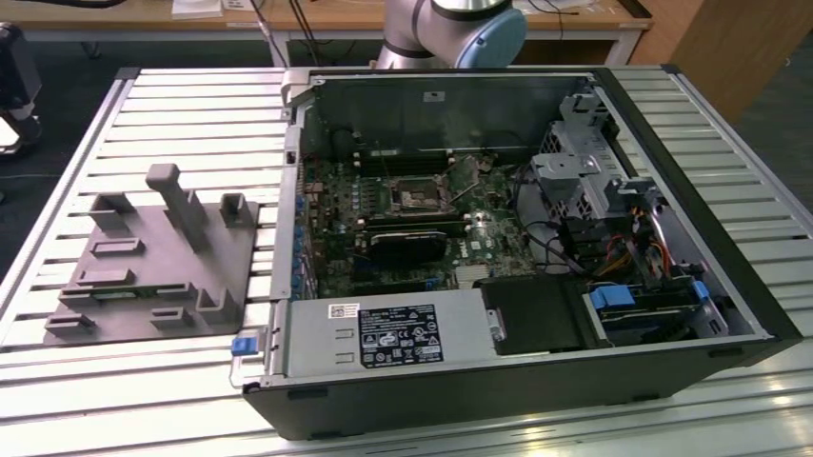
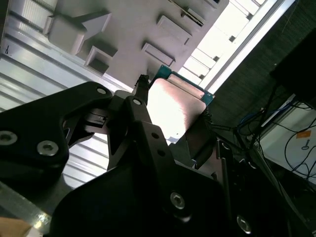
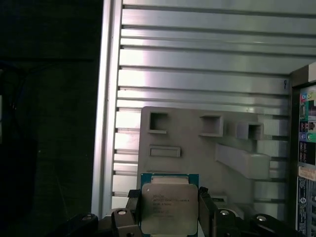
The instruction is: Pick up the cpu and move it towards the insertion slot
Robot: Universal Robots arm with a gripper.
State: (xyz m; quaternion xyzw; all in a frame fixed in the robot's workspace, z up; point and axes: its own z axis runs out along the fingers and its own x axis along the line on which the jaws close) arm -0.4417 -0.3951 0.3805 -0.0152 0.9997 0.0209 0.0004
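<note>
Grip looks sound from here: the black end effector (image 3: 169, 213) is clamped on opposite edges of the flat square cpu (image 3: 169, 207), silver-topped with a green rim, in both wrist views. I see it held clear above the grey plastic fixture block (image 3: 197, 143) on the ribbed metal surface (image 3: 197, 59). The square, silver-framed insertion slot (image 1: 417, 198) sits inside the open black computer case (image 1: 508, 400), to the exterior view's right of that fixture.

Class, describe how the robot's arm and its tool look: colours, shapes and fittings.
In the exterior view the arm is a silver-grey tube with a rounded pale blue joint cap. In the second wrist view the tool is matte black: flat, angular link plates with round silver screw heads, ending in two narrow fingers.
</note>
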